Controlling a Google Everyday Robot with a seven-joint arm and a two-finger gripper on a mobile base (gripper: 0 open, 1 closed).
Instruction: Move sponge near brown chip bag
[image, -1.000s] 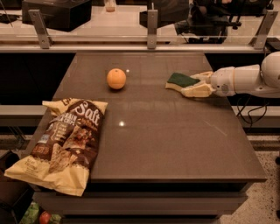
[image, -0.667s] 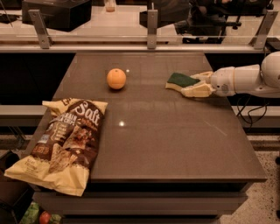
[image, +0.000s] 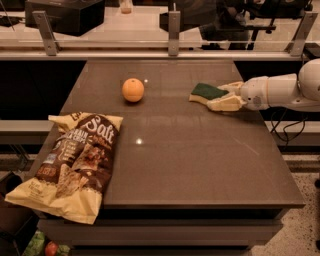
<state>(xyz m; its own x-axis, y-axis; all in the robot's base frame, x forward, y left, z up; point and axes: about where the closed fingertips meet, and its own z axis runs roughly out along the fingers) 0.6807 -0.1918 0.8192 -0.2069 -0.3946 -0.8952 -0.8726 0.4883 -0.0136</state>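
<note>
Nearest, the brown chip bag (image: 75, 162) lies flat at the counter's (image: 190, 165) front left corner, its lower end hanging over the edge. Farther back on the left sits an orange (image: 133, 90). Level with it on the right side, well apart from the bag, the sponge (image: 206, 92) rests green side up near the right edge. The gripper (image: 218, 96) reaches in from the right on a white arm (image: 280, 92), its jaws closed on the sponge's right end, one in front and one behind.
</note>
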